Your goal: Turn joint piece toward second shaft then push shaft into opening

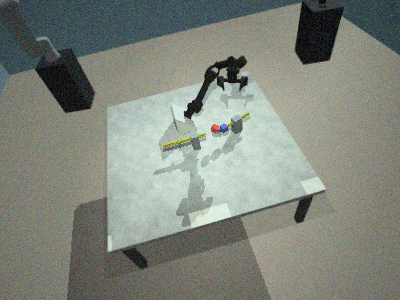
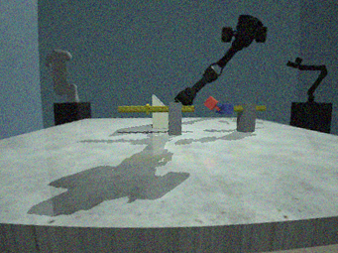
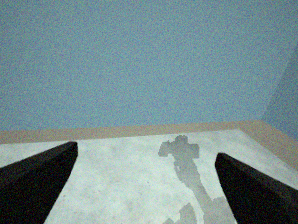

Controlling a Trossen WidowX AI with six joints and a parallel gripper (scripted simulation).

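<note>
My gripper [image 1: 233, 89] [image 2: 245, 35] [image 3: 148, 154] is open and empty, held high above the far side of the table, well clear of both shafts. The joint piece has a red part [image 1: 215, 128] [image 2: 211, 103] and a blue part [image 1: 224, 128] [image 2: 224, 108]; the red part looks tilted upward in the exterior view. Its yellow shaft [image 1: 245, 115] [image 2: 261, 108] runs through a grey block [image 1: 236, 125] [image 2: 246, 121]. The second yellow shaft [image 1: 175, 143] [image 2: 133, 109] lies through the other grey block [image 1: 196, 143] [image 2: 175, 119], its end apart from the red part. The opening's direction is too small to tell.
A pale upright panel [image 1: 179, 119] [image 2: 159, 117] stands behind the second shaft, beside the arm's base. Dark pedestals [image 1: 67, 82] [image 1: 318, 35] with other arms stand beyond the table [image 1: 150, 200] [image 2: 262, 179]. The wrist view shows the tabletop [image 3: 115, 185], a shadow and the wall.
</note>
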